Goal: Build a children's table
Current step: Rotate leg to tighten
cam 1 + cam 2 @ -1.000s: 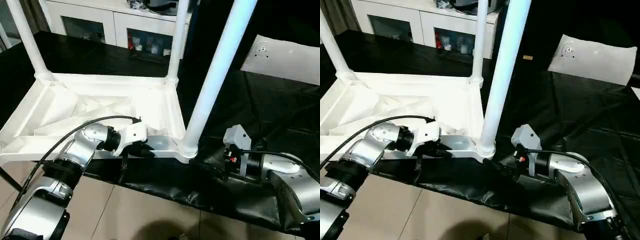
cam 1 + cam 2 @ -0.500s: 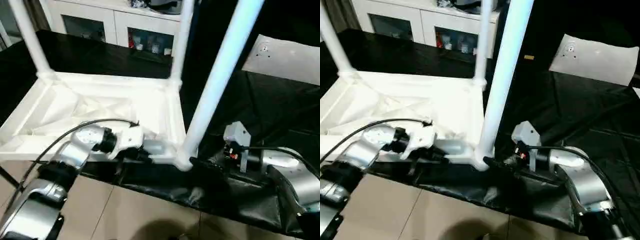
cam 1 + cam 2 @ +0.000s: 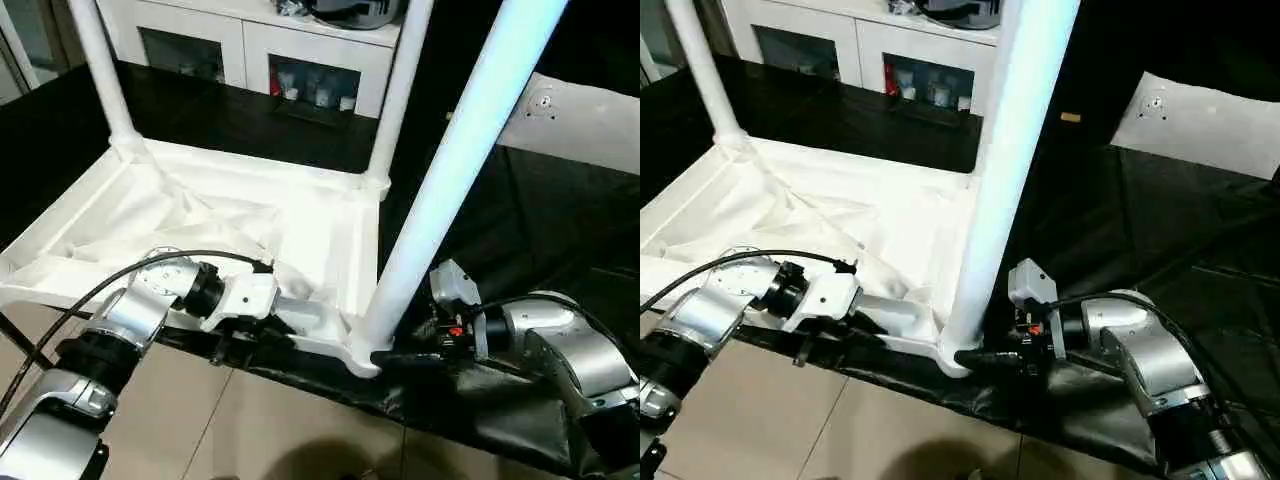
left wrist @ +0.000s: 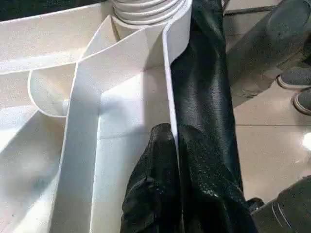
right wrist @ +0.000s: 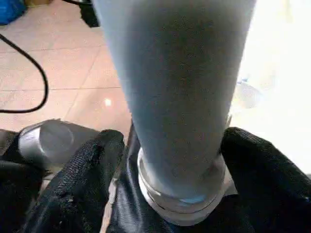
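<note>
Black-covered work surface (image 3: 560, 230) with upturned white tabletop (image 3: 200, 220) at its near edge, 3 legs standing in corner sockets, left gripper (image 4: 176, 145) clenched on tabletop's near rim, right gripper (image 5: 170, 165) straddling nearest leg (image 3: 440, 190) at its base — grasp uncertain, white cabinet (image 3: 260, 50) behind.

Black wrinkly cloth (image 3: 560, 250) draped over the work surface; flat white sheet (image 3: 1200, 125) with a small round mark laid on it at the far right; white glass-door cabinet (image 3: 290, 60) behind; beige tiled floor (image 3: 250, 430) seen below
</note>
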